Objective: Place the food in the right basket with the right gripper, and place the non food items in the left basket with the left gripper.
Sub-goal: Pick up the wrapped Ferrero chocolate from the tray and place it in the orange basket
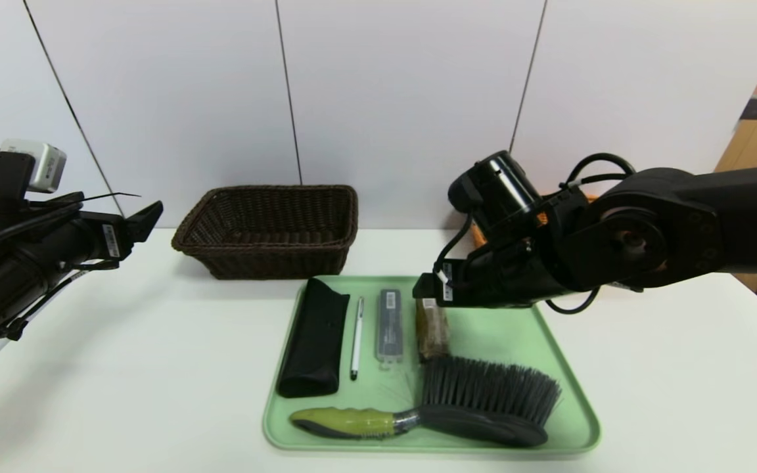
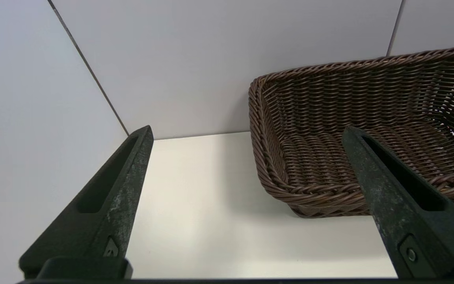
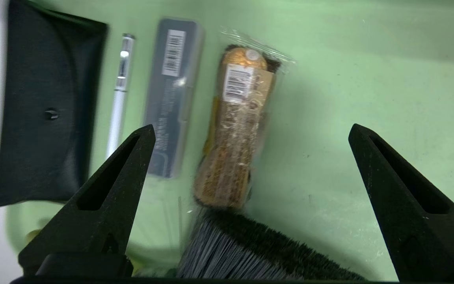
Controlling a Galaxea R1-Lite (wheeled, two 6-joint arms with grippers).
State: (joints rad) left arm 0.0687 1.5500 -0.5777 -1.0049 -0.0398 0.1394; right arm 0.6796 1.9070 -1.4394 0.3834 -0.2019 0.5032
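A: How far along is it?
B: Nothing is sorted. Low in frame, the brush, case, pen, box and snack lie on the tray.
A: Grippers?
B: The right gripper hangs wide open, empty, over the snack; the left gripper is open, empty, far left.
A: Beyond?
B: A white table, the left basket empty, then a pale wall.

Wrapped brown snack flat on tray, beside grey box.
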